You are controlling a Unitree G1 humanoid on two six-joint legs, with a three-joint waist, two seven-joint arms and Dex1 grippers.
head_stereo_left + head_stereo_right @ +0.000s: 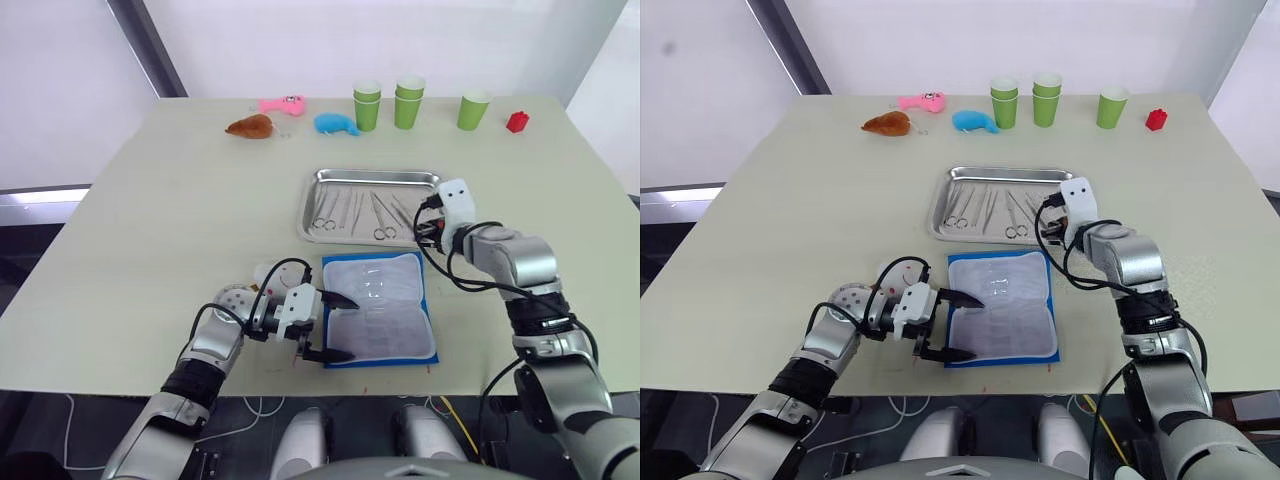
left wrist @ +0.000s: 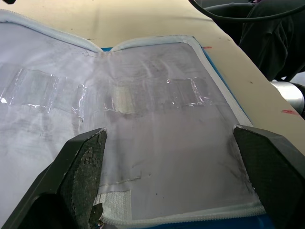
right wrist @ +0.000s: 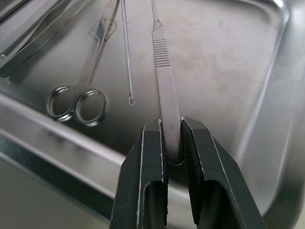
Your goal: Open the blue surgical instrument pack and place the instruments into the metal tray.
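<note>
The blue surgical instrument pack (image 1: 380, 308) lies open near the table's front edge with its pale lining (image 2: 157, 157) facing up. Its clear straps (image 2: 186, 91) hold nothing that I can see. My left gripper (image 1: 345, 327) is open at the pack's left edge, its fingers (image 2: 81, 167) spread over the lining. Behind the pack sits the metal tray (image 1: 375, 174) with several instruments in it, among them scissors (image 3: 78, 102) and a thin probe (image 3: 126, 47). Over the tray's near right corner, my right gripper (image 3: 172, 125) is shut on a flat scalpel handle (image 3: 162, 62).
Along the back edge stand green cups (image 1: 367, 105) (image 1: 408, 100) (image 1: 473, 110) and a red block (image 1: 517, 122). A blue whale toy (image 1: 335, 124), a pink toy (image 1: 282, 104) and a brown toy (image 1: 250, 126) lie there too. Bare tabletop lies left of the tray.
</note>
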